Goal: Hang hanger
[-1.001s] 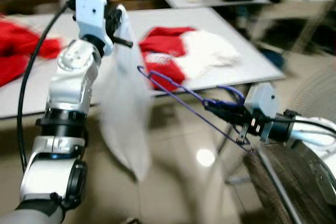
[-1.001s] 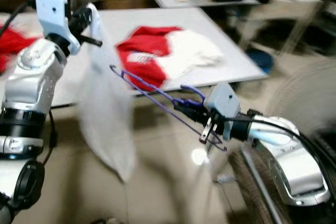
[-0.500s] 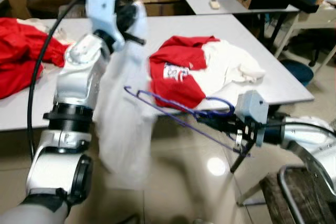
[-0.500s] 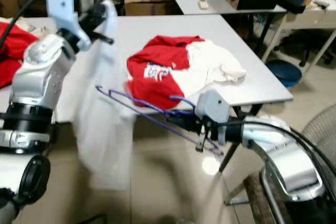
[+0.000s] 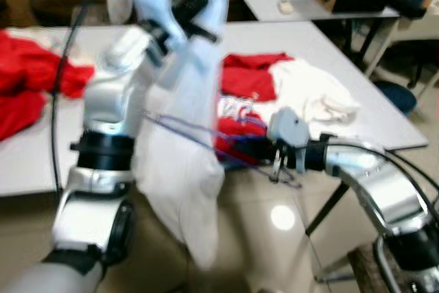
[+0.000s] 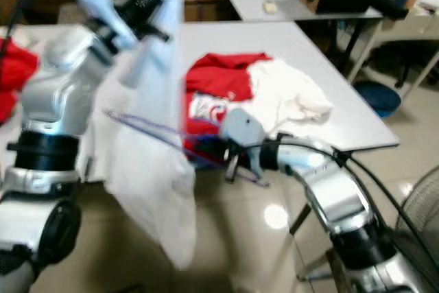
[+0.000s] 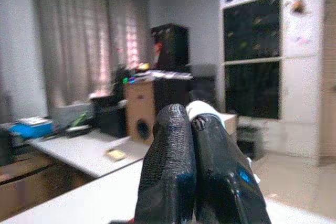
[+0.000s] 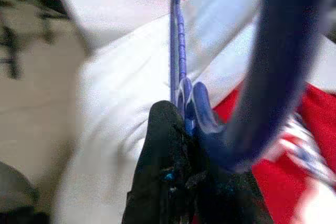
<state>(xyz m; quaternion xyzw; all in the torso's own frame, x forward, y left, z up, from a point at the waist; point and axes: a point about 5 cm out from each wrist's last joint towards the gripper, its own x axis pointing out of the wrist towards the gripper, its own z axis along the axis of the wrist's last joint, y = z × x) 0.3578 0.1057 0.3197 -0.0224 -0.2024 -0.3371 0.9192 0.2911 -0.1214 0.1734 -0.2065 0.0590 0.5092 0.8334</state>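
Right gripper (image 8: 184,129) is clamping the purple hanger (image 5: 199,141) by its neck, near the hook, with the far end reaching leftward across the front of the white garment (image 5: 188,169). Left gripper (image 7: 191,129) is pinching that garment's top high at left, letting it drape in front of the table (image 5: 343,53). Judgement: the hanger is not threaded yet, and no rail is visible, so hanging is not yet done.

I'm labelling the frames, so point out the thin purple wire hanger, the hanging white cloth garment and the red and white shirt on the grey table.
Purple wire hanger (image 6: 140,126), right eye view, straight lower bar.
White cloth garment (image 5: 185,169), left eye view, middle of the hanging fabric.
Red and white shirt (image 6: 226,77), right eye view, red upper part.
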